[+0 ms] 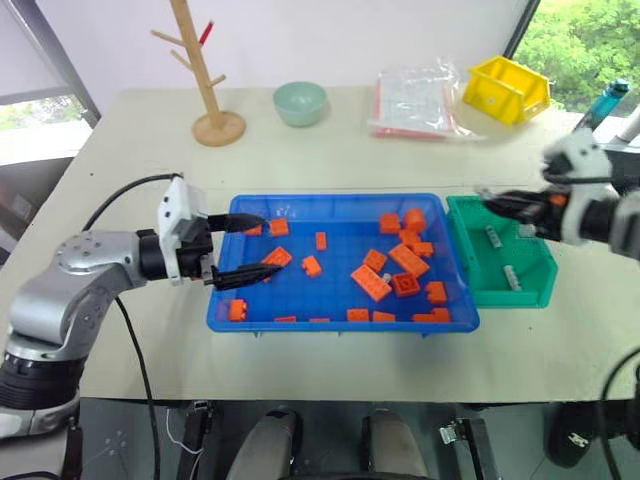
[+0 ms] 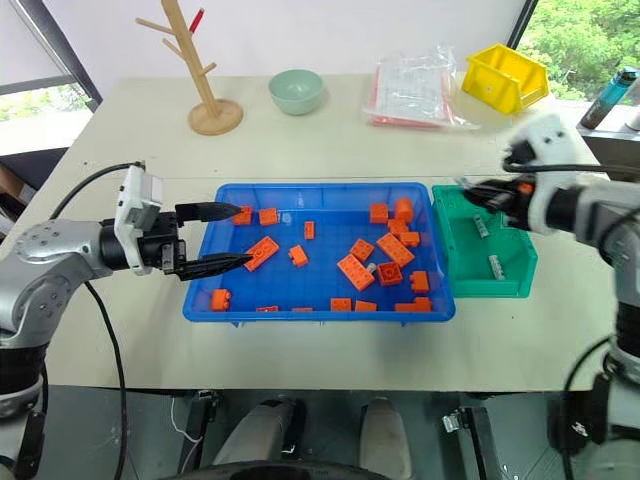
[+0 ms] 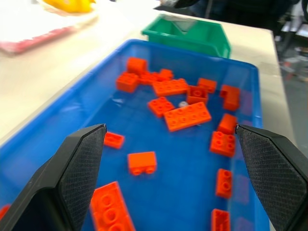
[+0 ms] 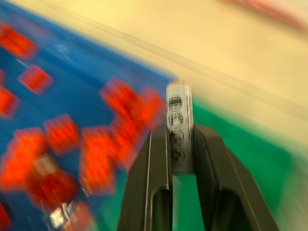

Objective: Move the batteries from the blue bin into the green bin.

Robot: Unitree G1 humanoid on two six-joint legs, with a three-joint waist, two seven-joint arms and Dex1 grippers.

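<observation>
Reaching in over the left end of the blue bin (image 1: 300,318), the left gripper (image 1: 245,248) holds its fingers spread wide with nothing between them, above orange bricks (image 1: 371,283) scattered across the tray floor. One small silver battery (image 3: 183,104) lies among the bricks near the middle. Just beside the tray's right end stands the green bin (image 1: 530,295), two batteries (image 1: 512,277) on its floor. Above its far edge, the right gripper (image 4: 180,144) is clamped on a battery (image 4: 179,122).

Bright daylight, soft shadows, right wrist view motion-blurred
</observation>
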